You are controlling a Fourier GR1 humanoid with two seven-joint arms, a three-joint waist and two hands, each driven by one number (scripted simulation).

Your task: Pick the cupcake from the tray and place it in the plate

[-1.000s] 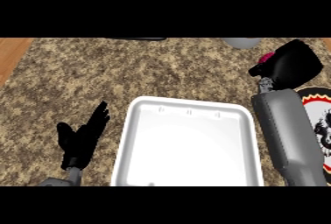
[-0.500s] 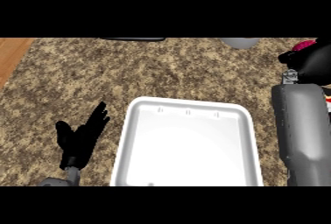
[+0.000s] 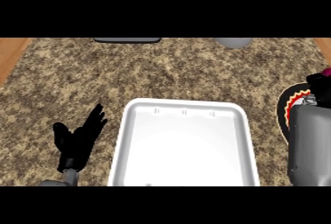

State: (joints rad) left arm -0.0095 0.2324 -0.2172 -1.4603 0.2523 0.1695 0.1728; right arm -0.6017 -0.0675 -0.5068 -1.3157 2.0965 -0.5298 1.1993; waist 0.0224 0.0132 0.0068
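The right hand (image 3: 321, 83) has swung from beside the tray's far right corner out to the right edge, over the plate (image 3: 292, 101); its forearm (image 3: 310, 144) followed rightward.

A speckled brown-and-beige granite counter top (image 3: 161, 74) fills most of the frame. Strips of orange-brown wood (image 3: 12, 52) show at the upper left and upper right corners. Light falls evenly, with no strong shadows.
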